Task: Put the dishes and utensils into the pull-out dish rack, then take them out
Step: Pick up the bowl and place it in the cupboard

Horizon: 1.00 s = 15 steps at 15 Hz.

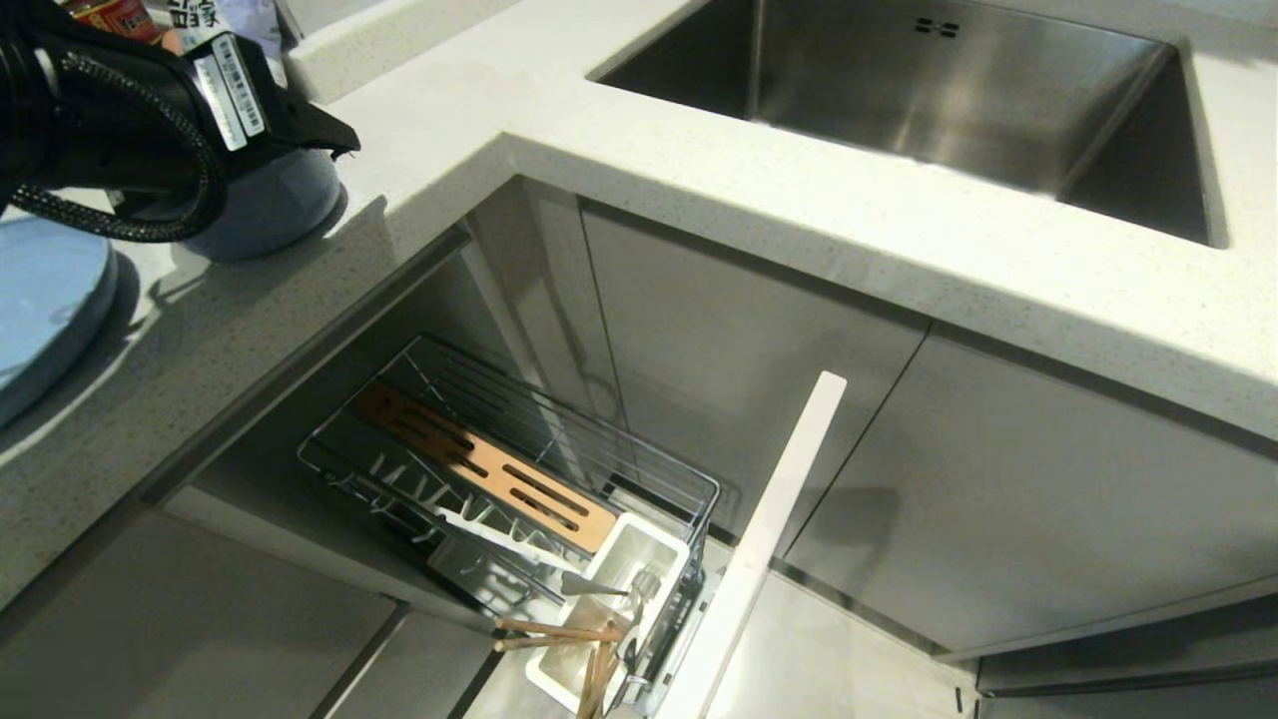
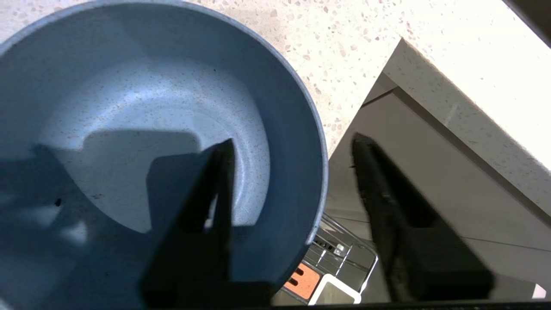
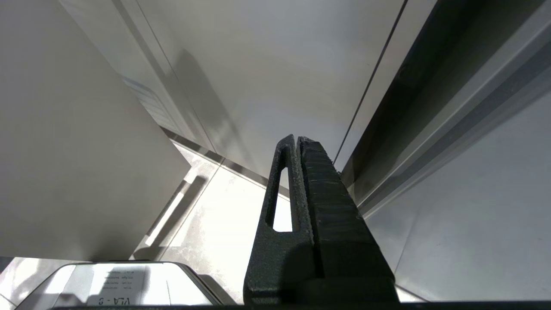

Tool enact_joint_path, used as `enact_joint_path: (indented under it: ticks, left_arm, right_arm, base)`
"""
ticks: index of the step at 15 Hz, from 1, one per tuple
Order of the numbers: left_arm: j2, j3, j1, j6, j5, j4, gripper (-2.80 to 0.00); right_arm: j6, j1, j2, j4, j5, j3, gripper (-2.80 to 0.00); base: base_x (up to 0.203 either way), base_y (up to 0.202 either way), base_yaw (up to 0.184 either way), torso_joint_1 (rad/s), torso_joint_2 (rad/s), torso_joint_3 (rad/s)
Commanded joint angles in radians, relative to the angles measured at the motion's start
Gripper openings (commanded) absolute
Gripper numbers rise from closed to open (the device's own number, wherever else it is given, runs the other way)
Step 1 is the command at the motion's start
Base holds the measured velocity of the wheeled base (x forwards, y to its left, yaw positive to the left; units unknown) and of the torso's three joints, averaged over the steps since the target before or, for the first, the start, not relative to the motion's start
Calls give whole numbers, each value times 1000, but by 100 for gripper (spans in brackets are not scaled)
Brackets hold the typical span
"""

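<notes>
The light blue bowl (image 1: 270, 205) stands on the counter at the left, near the edge above the pull-out dish rack (image 1: 639, 449). My left gripper (image 2: 293, 140) is open and straddles the bowl's (image 2: 142, 107) rim, one finger (image 2: 215, 185) inside, the other (image 2: 387, 202) outside and clear of the wall. The light blue plate (image 1: 40, 300) lies further left on the counter. The rack holds a slotted wooden strip (image 1: 489, 464) and a white cutlery box (image 1: 649, 539); the chopsticks (image 1: 559, 631) and the silver utensil (image 1: 599, 587) rest in it. My right gripper (image 3: 297, 140) is shut, parked low beside the cabinet fronts.
The rack's white front panel (image 1: 769, 529) stands out from the grey cabinet doors (image 1: 998, 479). A steel sink (image 1: 949, 90) is sunk in the speckled counter (image 1: 699, 170) at the back right. Labelled packages (image 1: 200, 15) stand behind the left arm.
</notes>
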Motion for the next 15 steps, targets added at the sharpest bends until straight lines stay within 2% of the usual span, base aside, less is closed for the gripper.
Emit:
enact_joint_path:
  ticks: [1,7,15]
  left_arm:
    - [-2,-1,-1,-2,2,3,-280]
    - [-21,-2,-5,-1,3,7,-280]
    - [-217,-89,-98,-2,9,128,-280]
  right_arm:
    - [0,0,0,0,0,1,-280]
    - [0,0,0,0,0,1,-280]
    - [0,0,0,0,0,1,-280]
  base:
    - [0,0,0,0,0,0]
    - [0,0,0,0,0,0]
    - [0,0,0,0,0,0]
